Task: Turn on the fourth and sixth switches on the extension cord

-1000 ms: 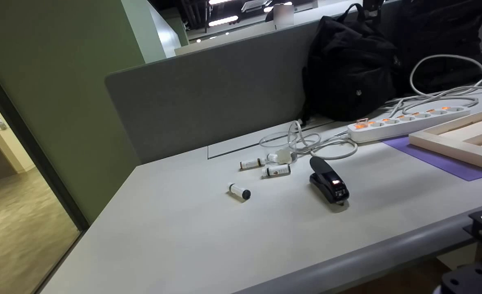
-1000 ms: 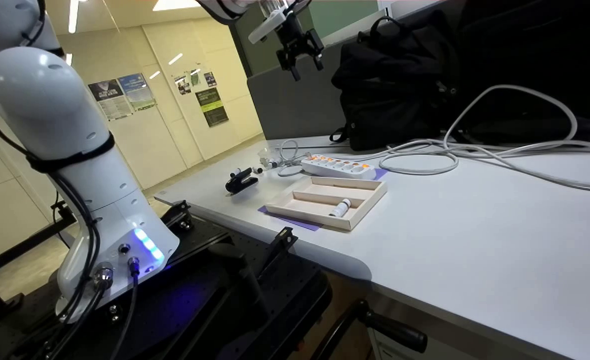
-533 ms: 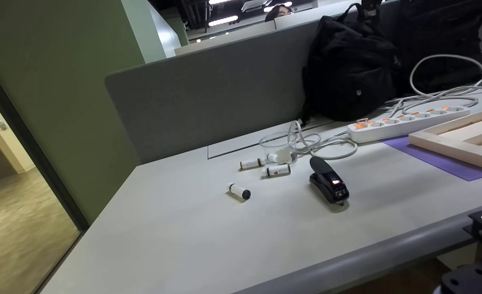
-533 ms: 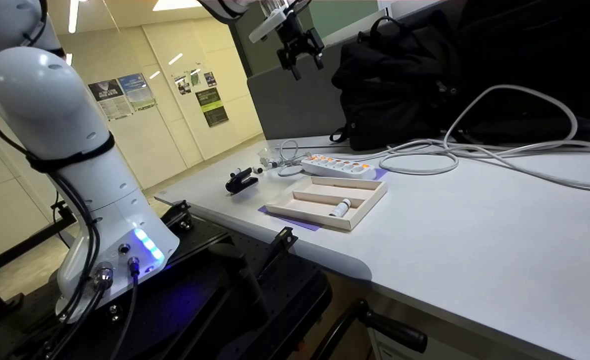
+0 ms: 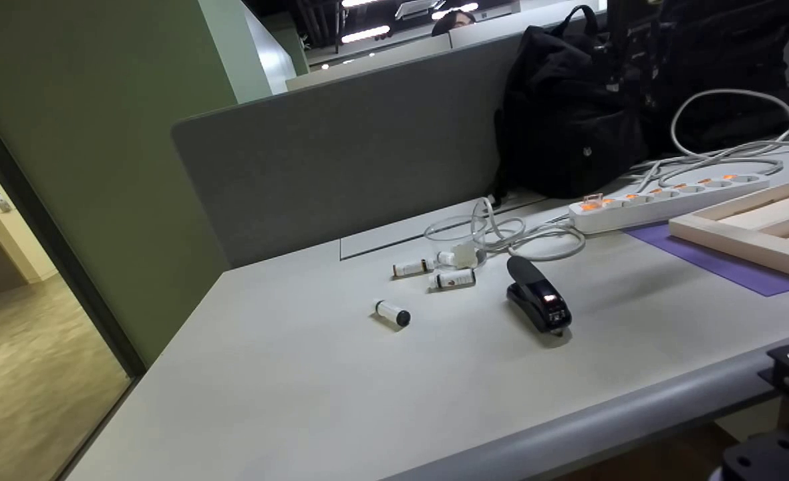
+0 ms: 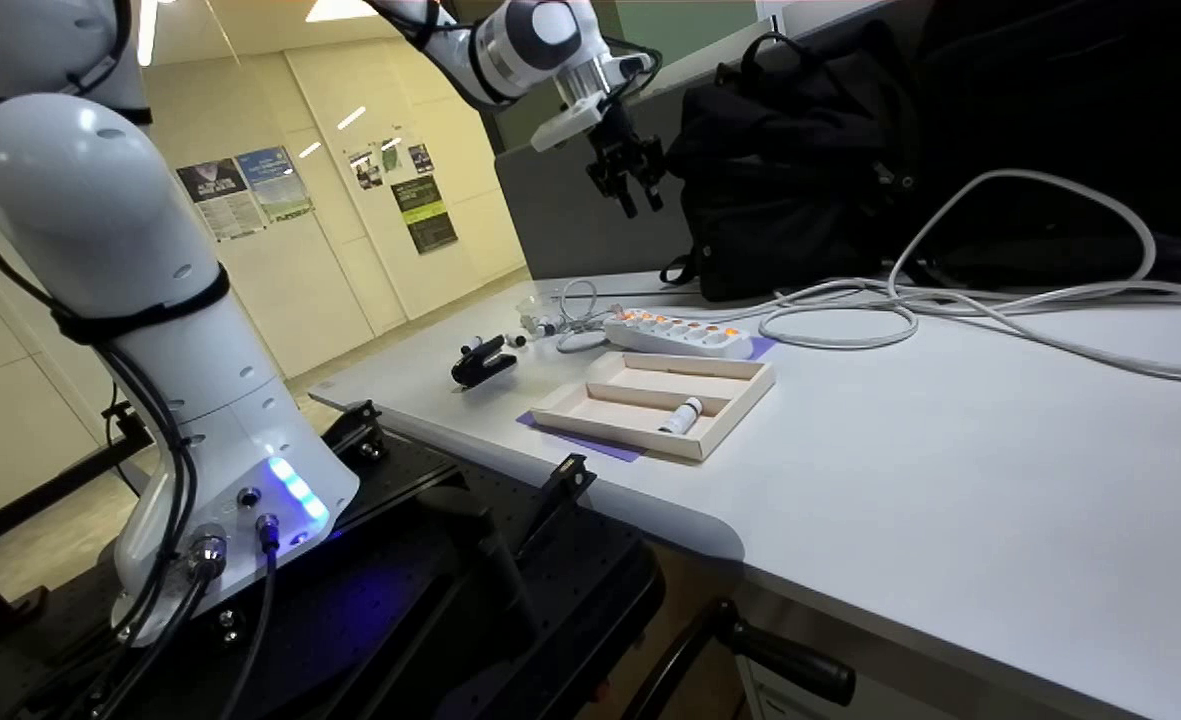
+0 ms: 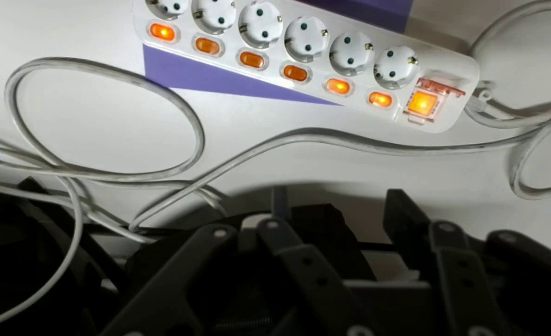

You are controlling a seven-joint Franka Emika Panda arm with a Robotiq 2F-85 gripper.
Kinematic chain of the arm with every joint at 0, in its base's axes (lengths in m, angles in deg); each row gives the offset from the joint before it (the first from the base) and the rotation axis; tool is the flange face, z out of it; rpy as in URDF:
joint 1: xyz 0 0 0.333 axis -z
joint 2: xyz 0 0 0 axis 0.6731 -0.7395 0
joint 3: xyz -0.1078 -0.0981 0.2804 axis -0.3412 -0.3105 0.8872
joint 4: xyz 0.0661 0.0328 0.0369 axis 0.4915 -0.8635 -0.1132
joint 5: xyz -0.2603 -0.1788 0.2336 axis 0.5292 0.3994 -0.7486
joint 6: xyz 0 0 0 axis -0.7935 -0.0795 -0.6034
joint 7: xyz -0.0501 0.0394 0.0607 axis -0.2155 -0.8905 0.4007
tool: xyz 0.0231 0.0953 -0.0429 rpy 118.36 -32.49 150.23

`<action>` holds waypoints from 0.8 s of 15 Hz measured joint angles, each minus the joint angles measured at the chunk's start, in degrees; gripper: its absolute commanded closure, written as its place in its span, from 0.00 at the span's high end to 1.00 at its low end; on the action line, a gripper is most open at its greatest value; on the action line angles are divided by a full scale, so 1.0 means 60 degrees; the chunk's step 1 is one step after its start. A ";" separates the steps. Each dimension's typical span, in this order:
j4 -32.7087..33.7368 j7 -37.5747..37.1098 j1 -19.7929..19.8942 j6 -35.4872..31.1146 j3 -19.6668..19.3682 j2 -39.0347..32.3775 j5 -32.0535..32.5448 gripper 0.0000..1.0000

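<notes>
Gripper [image 7: 337, 200] hanging up over desk [image 6: 950, 480], fingers [image 7: 281, 205] spread apart, well clear of six-socket power strip [image 7: 316, 70]. Strip lying across purple sheet [image 7: 182, 77], between wooden tray [image 6: 736, 413] and black backpack [image 6: 790, 180]. Main switch [image 7: 422, 103] glowing orange, as are two small switches [image 7: 380, 99] nearest it and far-end switch [image 7: 162, 31]; three middle switches [image 7: 251, 59] dull. White bottle [image 6: 683, 416] lying in tray. Someone's dark-haired head [image 5: 453, 22] showing over pale partition [image 5: 494, 35].

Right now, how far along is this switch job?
Apparently done: on the long white plastic power strip, the sixth oval orange switch from the square orange one glows. In hand: the black two-fingered tool hangs open, touching no switch. Left: the fourth, which is dim.
</notes>
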 measured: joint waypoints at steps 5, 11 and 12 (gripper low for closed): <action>0.0272 -0.0288 -0.0168 -0.0650 -0.0007 -0.1389 -0.0158 0.00; 0.0829 -0.0624 -0.0445 0.0025 -0.0291 -0.2136 -0.0145 0.00; 0.0885 -0.0655 -0.0450 0.0140 -0.0354 -0.2184 -0.0145 0.00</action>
